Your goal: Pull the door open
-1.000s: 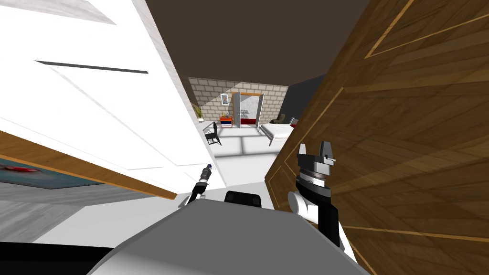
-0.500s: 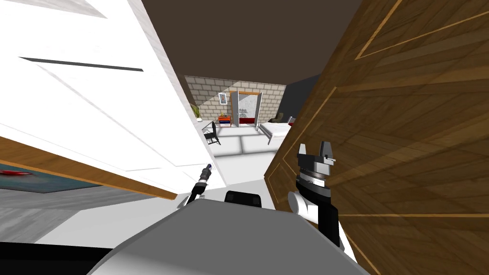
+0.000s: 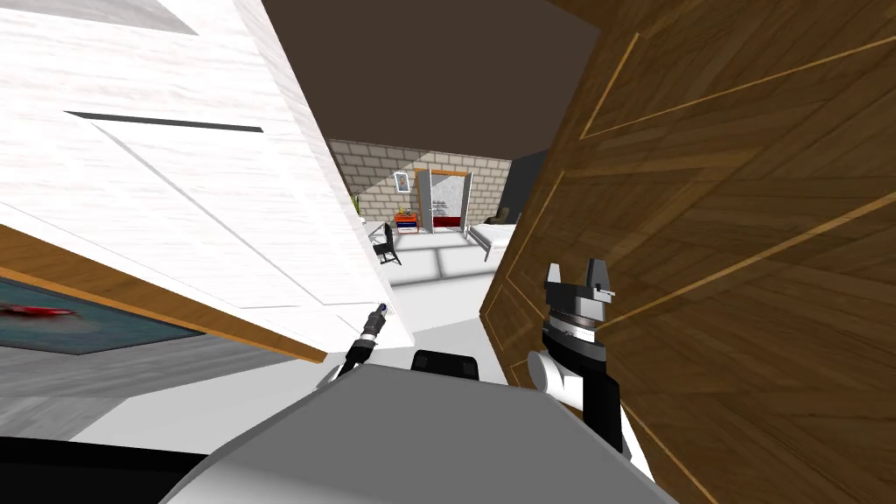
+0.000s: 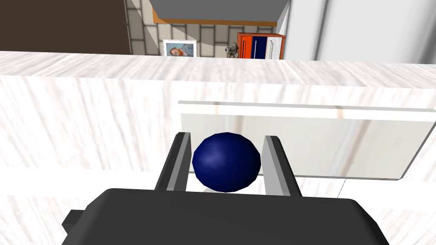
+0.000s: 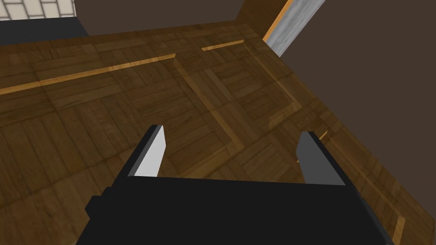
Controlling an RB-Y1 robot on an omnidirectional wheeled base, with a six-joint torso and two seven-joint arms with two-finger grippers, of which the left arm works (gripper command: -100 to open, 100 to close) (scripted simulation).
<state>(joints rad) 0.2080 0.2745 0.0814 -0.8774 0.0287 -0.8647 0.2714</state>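
Observation:
A white panelled door slants across the left of the head view, with a brown strip along its lower edge. Its round dark blue knob sits between the fingers of my left gripper, which is shut on it, one finger pressing each side. In the head view the left gripper reaches to the door's near corner. My right gripper is raised beside a brown wooden panelled surface; in the right wrist view its fingers stand wide apart, open and holding nothing.
Between the white door and the wooden surface a gap opens onto a room with a brick wall, a black chair, a white bed and a red and blue cabinet. A blue painting hangs low at the left.
The whole head view has shifted: the far room has slid left and the wooden surface covers more of the right. The gap has narrowed. My left gripper stays on the knob.

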